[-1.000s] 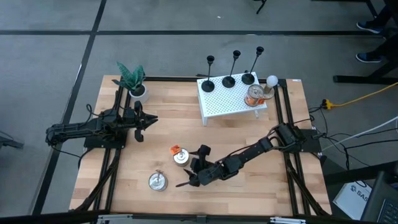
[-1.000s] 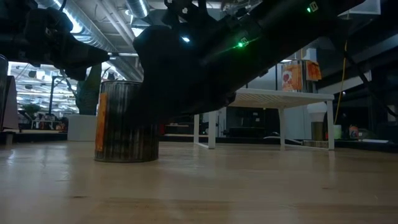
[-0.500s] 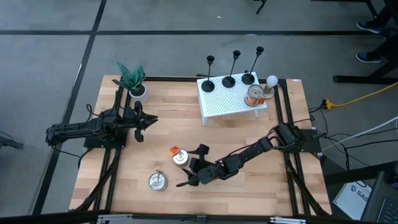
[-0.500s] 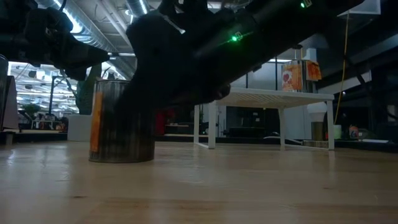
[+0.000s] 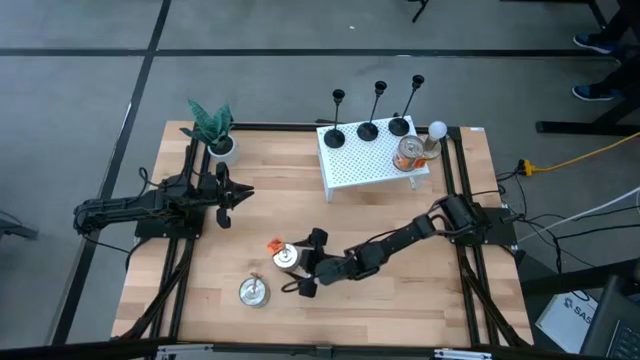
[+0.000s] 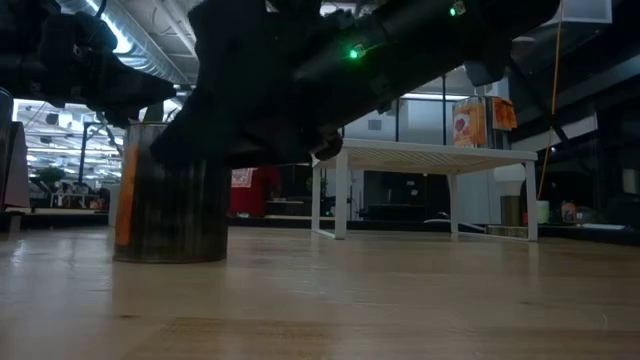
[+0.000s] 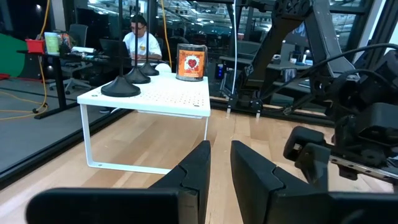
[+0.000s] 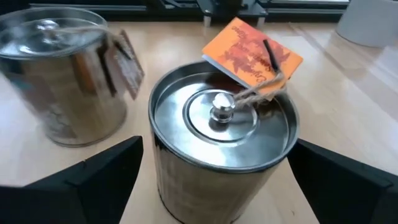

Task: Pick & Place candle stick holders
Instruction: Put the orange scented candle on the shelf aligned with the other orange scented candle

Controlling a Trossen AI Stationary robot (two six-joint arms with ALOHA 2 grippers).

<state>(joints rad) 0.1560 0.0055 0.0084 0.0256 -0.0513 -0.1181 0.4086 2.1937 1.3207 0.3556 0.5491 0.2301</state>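
The three candle stick holders stand in a row along the far edge of a white perforated shelf, which sits near the bench's far right corner. Beside them on the shelf's right end is an orange-labelled tin, with a small white ball just off the shelf. The left wrist view shows only their round bases on the shelf (the stems run out of the picture), with a person seated at a desk beyond.

The right gripper reaches across the near middle of the bench, its jaws spread wide on either side of a metal tin with an orange tag. From above, the arm partly covers this tin; the right wrist view shows it plainly, knobbed lid up, a dark finger standing off each flank, neither pressing on it. A second lidded tin stands just beside, nearer the front edge.

The left gripper waits at the bench's left edge, near a potted plant in the far left corner, its fingers almost together and holding nothing.
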